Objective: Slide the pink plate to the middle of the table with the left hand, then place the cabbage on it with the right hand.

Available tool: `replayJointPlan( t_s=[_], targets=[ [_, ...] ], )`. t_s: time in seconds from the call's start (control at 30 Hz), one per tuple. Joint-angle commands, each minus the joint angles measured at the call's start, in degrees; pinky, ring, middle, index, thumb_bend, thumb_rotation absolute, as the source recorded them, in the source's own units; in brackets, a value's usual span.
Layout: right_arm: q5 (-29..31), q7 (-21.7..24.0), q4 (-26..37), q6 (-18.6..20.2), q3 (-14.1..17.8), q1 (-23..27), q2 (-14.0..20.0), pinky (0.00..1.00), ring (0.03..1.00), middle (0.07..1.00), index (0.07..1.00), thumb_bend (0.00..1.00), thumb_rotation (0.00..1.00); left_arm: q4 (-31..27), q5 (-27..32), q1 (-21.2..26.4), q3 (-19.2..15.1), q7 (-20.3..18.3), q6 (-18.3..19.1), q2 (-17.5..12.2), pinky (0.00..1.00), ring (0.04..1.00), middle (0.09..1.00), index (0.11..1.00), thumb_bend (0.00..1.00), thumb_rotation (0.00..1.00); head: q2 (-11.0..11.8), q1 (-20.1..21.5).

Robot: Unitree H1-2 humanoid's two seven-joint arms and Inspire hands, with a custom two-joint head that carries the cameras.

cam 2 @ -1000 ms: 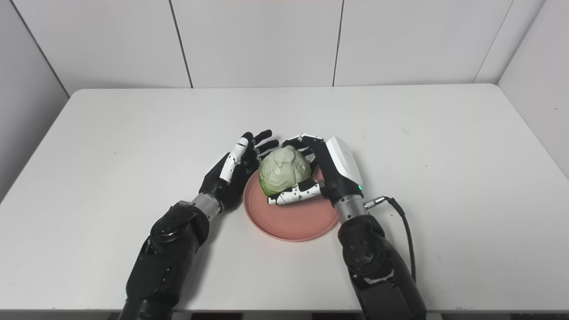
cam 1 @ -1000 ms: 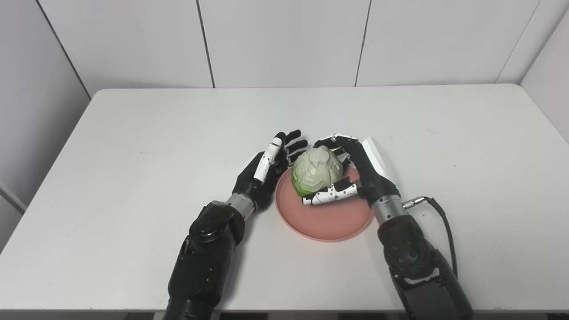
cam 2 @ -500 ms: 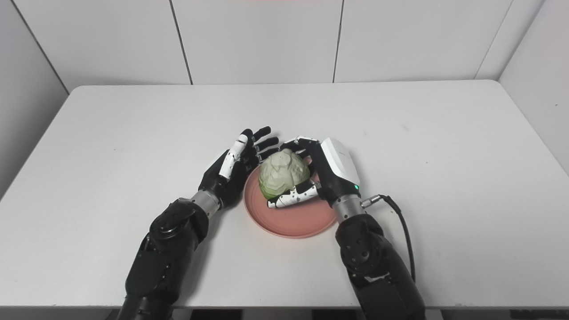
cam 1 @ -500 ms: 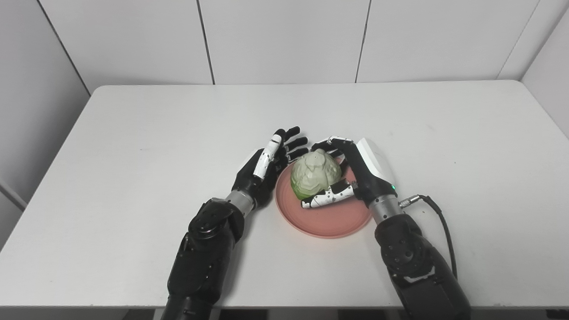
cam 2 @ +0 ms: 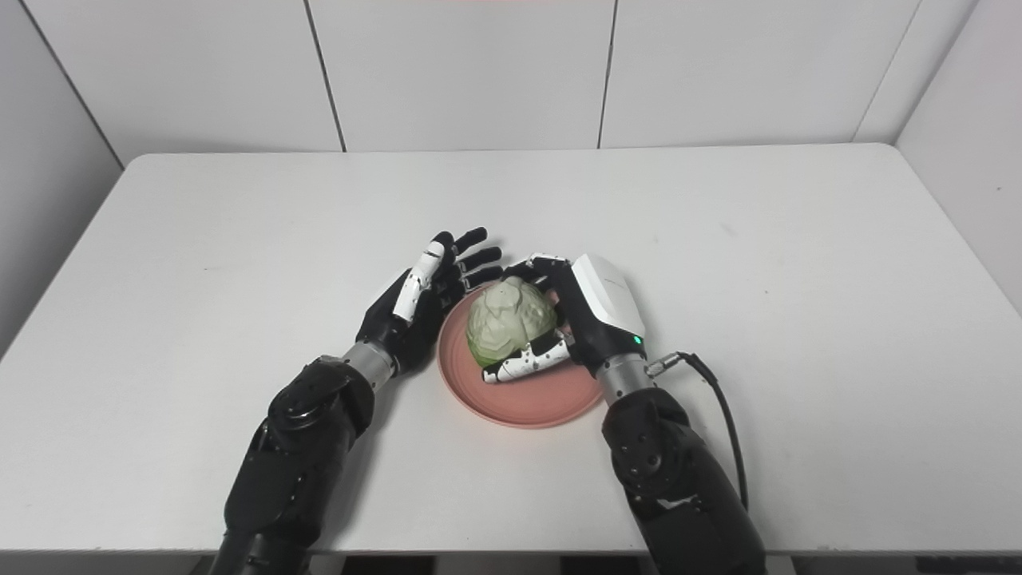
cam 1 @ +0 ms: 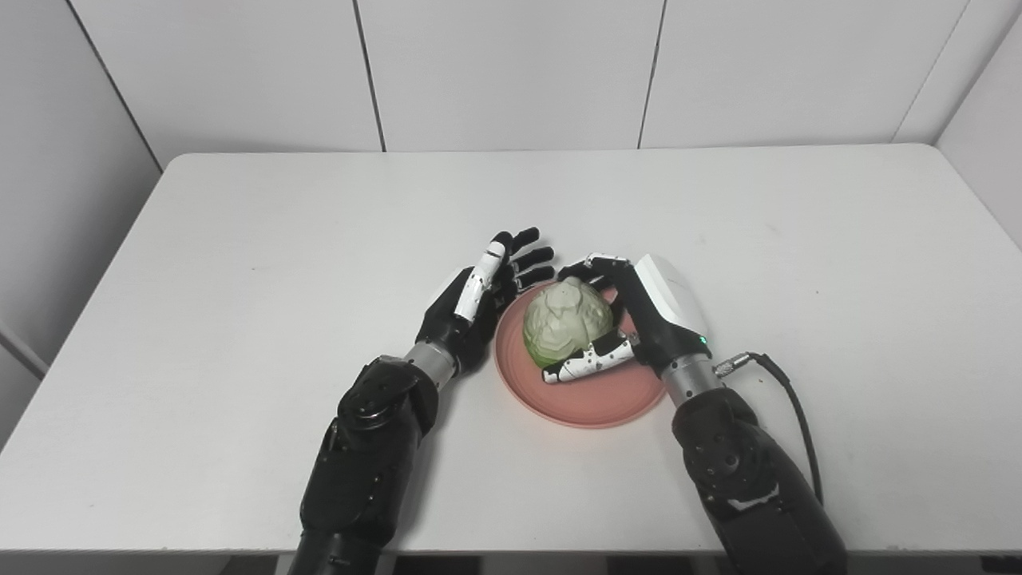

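Counting the things on the white table gives one pink plate, one cabbage and two robot hands. The plate is seen near the middle of the table, toward the near edge, and the pale green cabbage is placed over its far half. The cabbage is clasped by the right hand: the fingers are curled over its far side and the thumb is pressed along its near side. Whether the cabbage rests on the plate or is held just above it cannot be told. The left hand is held just beside the plate's left rim with its fingers spread and nothing in it; whether it touches the rim cannot be made out. The far rim of the plate is hidden behind the cabbage and the right hand. Both arms are cut off by the bottom edge, and one black cable is seen leaving the right wrist.
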State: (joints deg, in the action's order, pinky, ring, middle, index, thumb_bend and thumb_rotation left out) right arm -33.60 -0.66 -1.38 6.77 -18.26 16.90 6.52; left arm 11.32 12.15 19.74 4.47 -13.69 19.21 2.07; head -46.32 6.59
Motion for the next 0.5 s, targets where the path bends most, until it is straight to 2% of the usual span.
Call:
replayJointPlan(
  t_s=[0.0, 0.17, 0.3, 0.33, 0.37, 0.47],
  targets=[
    [-0.22, -0.14, 1.18, -1.42, 0.14, 1.55, -0.09, 0.27, 0.341, 0.426, 0.528, 0.52, 0.00, 0.72, -0.46, -0.77, -0.21, 0.66, 2.91, -0.66, 0.87, 0.873, 0.879, 0.902, 0.45, 1.00, -0.01, -0.01],
    [-0.17, 0.43, 1.37, -0.67, 0.19, 1.53, -0.22, 0.27, 0.344, 0.427, 0.528, 0.52, 0.00, 0.79, -0.16, -0.78, -0.43, 0.63, 2.94, -0.55, 0.86, 0.871, 0.877, 0.898, 0.45, 1.00, 0.14, 0.09],
    [0.24, 2.96, 2.25, 1.57, 0.27, 1.55, -0.16, 0.31, 0.388, 0.443, 0.526, 0.53, 0.00, 0.60, -0.07, -0.81, -0.49, 0.68, 3.35, -0.47, 0.87, 0.878, 0.882, 0.900, 0.45, 1.00, 0.16, 0.07],
    [0.00, 4.61, 3.18, 3.42, 0.12, 1.63, -0.08, 0.32, 0.394, 0.446, 0.525, 0.53, 0.00, 0.66, -0.07, -0.80, -0.42, 0.45, 3.24, -0.60, 0.87, 0.879, 0.883, 0.901, 0.45, 1.00, 0.14, 0.08],
    [-0.19, 5.83, 3.89, 4.83, -0.01, 1.70, -0.02, 0.36, 0.457, 0.519, 0.572, 0.74, 0.12, 0.70, -0.06, -0.79, -0.36, 0.28, 3.17, -0.70, 0.88, 0.884, 0.889, 0.905, 0.45, 1.00, 0.13, 0.09],
    [-1.14, 9.55, 6.18, 8.44, -0.74, 2.14, 0.44, 0.43, 0.540, 0.606, 0.641, 0.91, 0.25, 0.65, -0.12, -0.76, -0.23, 0.12, 3.18, -0.88, 0.88, 0.882, 0.891, 0.902, 0.45, 1.00, 0.12, 0.04]
  ],
)
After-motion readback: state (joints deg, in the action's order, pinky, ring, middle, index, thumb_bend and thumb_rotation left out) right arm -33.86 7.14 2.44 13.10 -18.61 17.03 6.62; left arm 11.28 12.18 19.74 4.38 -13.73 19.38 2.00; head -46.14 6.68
